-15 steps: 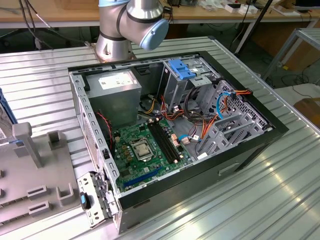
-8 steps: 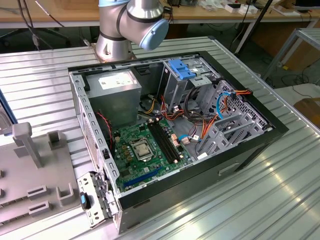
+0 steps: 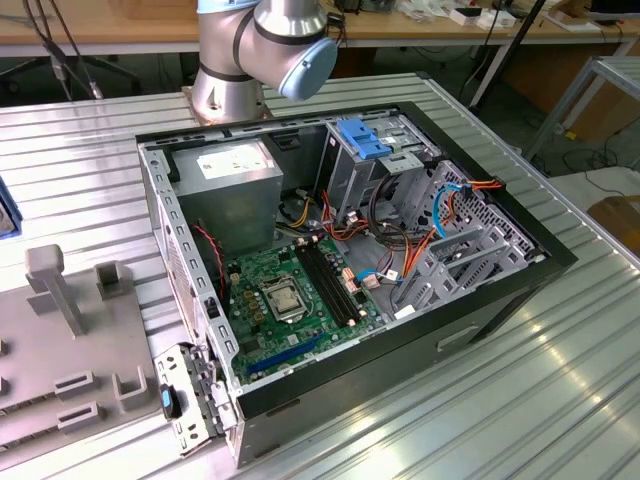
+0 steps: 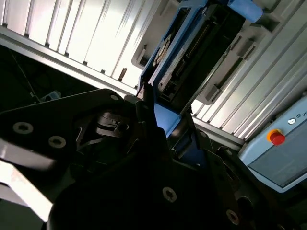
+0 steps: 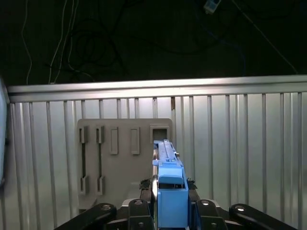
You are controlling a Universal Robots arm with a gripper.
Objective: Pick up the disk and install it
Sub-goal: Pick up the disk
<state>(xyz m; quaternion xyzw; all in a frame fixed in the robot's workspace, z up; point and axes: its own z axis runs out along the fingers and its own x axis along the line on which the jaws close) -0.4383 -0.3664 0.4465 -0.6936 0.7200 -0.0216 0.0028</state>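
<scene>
A ribbed metal table (image 3: 480, 400) carries everything, and on it lies an open computer case (image 3: 535, 262), its side off so that the green motherboard (image 3: 290, 290), the grey power supply box (image 3: 235, 180) and a metal drive cage with a blue latch (image 3: 362, 140) are exposed. Behind the case rises the arm (image 3: 260, 40), which runs up out of the exterior view. On the exterior view's left, just beside the case, sits a grey fixture plate (image 3: 90, 340) with slots and upright posts; the first wrist view looks onto this plate (image 5: 120, 163). There the gripper (image 5: 169, 184) is clenched on the disk (image 5: 165, 151), a dark finger (image 5: 144, 184) pressed against each side of its bright blue rail (image 5: 171, 201). The disk therefore lies straight ahead of the gripper, held at one end and seen edge-on, its long axis running out beyond the fingertips toward the plate and table. In the second wrist view the disk (image 4: 192, 52) shows its dark body between the blue rails, the far end near the plate's grey holders; whether it touches them I cannot tell. Nearby lies a pale blue box with a red button (image 4: 277, 137).
</scene>
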